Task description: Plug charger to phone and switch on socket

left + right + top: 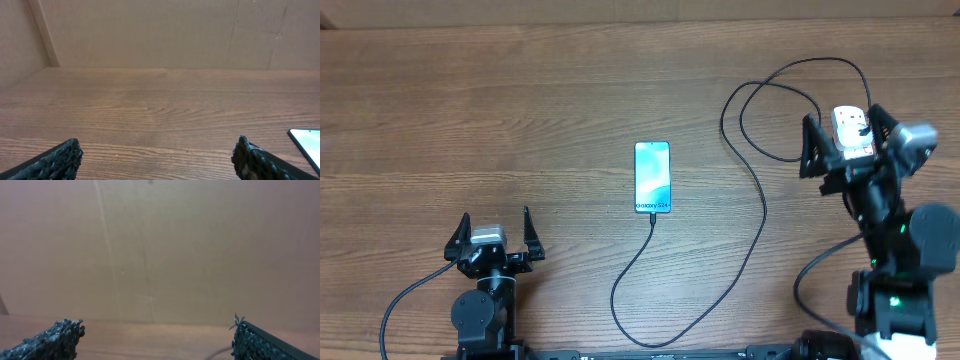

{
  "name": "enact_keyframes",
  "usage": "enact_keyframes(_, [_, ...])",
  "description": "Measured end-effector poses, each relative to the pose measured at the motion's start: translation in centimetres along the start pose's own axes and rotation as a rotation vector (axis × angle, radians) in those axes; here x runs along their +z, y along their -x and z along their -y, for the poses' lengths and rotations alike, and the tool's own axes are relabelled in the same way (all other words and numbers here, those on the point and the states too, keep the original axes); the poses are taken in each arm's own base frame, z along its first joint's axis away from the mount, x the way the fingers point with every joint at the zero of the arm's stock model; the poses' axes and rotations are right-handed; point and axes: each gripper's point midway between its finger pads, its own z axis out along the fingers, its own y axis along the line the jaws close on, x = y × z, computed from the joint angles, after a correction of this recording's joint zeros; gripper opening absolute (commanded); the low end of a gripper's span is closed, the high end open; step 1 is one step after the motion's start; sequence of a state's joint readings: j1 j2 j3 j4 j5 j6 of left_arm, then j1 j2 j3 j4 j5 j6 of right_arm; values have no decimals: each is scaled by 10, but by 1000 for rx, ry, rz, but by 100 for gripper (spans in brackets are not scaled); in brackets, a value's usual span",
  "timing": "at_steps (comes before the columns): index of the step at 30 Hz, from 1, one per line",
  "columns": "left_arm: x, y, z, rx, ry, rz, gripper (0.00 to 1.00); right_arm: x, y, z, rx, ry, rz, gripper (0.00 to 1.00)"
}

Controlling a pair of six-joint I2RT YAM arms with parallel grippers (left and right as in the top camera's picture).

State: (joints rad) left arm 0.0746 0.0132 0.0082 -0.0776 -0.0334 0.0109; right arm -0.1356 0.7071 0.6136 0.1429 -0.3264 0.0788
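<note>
Overhead view: the left gripper [495, 216] is held above the wooden table [520, 90], its two fingers spread wide apart and holding nothing. The phone [652, 177], screen lit pale blue, lies flat ahead of this gripper and off to its right, well apart from it. The black charger cable [763, 215] meets the phone's near edge, sweeps back towards the robot, then climbs in loops to the right gripper [840, 114]. That gripper's fingers also stand wide apart, empty, with the white power strip [851, 126] between them in this view, mostly hidden by the arm. The gripper is well above the strip, not touching it. Left wrist view: the left gripper [160, 162] shows two dark fingertips far apart over bare wood, with one corner of the phone [306, 140] just beyond the right fingertip. Right wrist view: the right gripper [157, 342], fingertips wide apart, faces a plain tan wall [160, 245]. A thin bit of cable [220, 353] shows just inside its right fingertip.
</note>
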Motion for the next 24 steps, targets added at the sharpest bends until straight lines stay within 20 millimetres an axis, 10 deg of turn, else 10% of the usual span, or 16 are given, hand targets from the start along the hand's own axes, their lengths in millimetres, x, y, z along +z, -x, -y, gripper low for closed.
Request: enact_keyframes(24, [0,0,0,0,0,0,100,-55,-51,-17,-41,34,118,100])
